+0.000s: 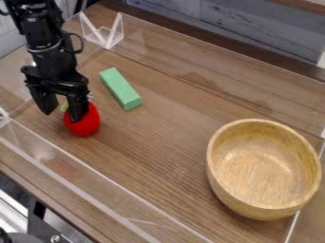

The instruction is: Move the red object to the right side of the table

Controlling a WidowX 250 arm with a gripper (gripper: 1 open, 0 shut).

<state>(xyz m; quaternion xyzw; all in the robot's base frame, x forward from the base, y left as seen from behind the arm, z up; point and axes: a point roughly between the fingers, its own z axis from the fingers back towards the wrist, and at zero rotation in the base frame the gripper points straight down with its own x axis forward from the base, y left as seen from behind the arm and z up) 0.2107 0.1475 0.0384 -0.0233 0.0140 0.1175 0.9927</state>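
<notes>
One view only, camera: black gripper (pixel 63 102) is seen pointed down w/ fingers spread wide, set over red strawberry toy (pixel 83 120) on wood-grain table (pixel 178 104), left side; green block (pixel 121 87) lies near; wooden bowl (pixel 264 168) sits far right.

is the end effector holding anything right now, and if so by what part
Nothing is held yet. The open end effector stands low over the red object, its fingers spread about the top, not closed on it.
</notes>
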